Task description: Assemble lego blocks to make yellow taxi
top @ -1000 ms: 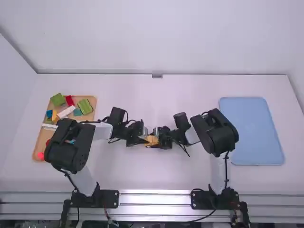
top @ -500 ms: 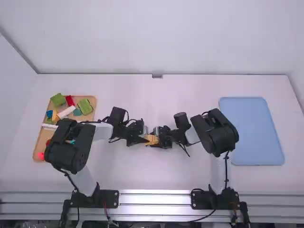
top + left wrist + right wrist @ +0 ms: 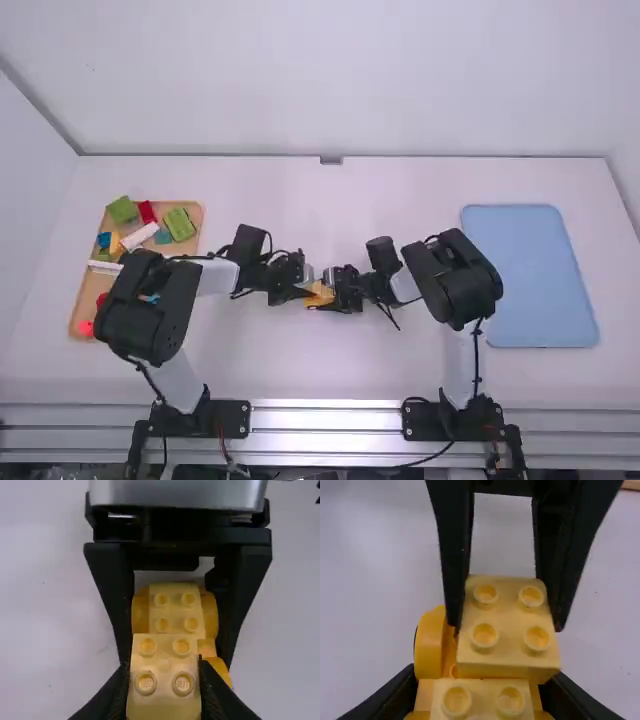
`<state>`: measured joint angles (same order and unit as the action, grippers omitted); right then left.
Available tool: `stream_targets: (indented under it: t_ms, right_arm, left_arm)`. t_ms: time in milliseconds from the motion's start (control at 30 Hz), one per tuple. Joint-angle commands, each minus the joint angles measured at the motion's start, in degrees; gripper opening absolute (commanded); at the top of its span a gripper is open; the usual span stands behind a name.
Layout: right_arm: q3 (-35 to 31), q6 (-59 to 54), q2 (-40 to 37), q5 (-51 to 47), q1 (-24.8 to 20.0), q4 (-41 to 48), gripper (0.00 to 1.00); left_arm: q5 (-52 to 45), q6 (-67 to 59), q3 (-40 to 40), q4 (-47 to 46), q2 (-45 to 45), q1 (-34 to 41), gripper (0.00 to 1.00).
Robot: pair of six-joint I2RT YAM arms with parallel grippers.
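Observation:
In the high view my left gripper (image 3: 304, 289) and my right gripper (image 3: 333, 291) meet over the middle of the table, with yellow bricks (image 3: 320, 295) between them. In the left wrist view the left gripper (image 3: 164, 680) is shut on a yellow two-by-two studded block (image 3: 165, 667). Behind this block, the right gripper's fingers hold a yellow studded base (image 3: 175, 611) with round yellow parts at its sides. From the right wrist, the right gripper (image 3: 479, 695) grips that base (image 3: 481, 700); the left gripper's block (image 3: 509, 622) overlaps its far end, and whether they are joined I cannot tell.
On the far left stands a wooden tray (image 3: 193, 245) with green, red, white, blue and other loose blocks, partly under the left arm. A light-blue tray (image 3: 530, 275) lies at the right, beyond the right arm's elbow.
My left gripper has shifted very slightly, still at the yellow bricks. The right arm has kept its place.

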<state>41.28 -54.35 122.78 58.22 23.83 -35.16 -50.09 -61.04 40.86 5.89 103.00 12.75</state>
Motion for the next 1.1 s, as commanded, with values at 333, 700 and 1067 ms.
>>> stream_targets:
  t_ms: [333, 700, 1067]
  right_arm:
    - [-0.7, -1.0, 0.6, -1.0, 0.2, 0.5, 0.49]
    - [-0.8, -1.0, 0.6, -1.2, 0.2, 0.5, 0.49]
    - [-0.8, -1.0, 0.6, -1.2, 0.2, 0.5, 0.49]
  left_arm:
    - [-0.3, 3.6, -3.0, 2.6, 0.4, 0.4, 0.05]
    - [-0.2, 9.1, -2.1, 4.7, -0.9, 0.5, 0.02]
    - [0.0, 8.7, -0.1, 2.0, -2.6, 0.7, 0.02]
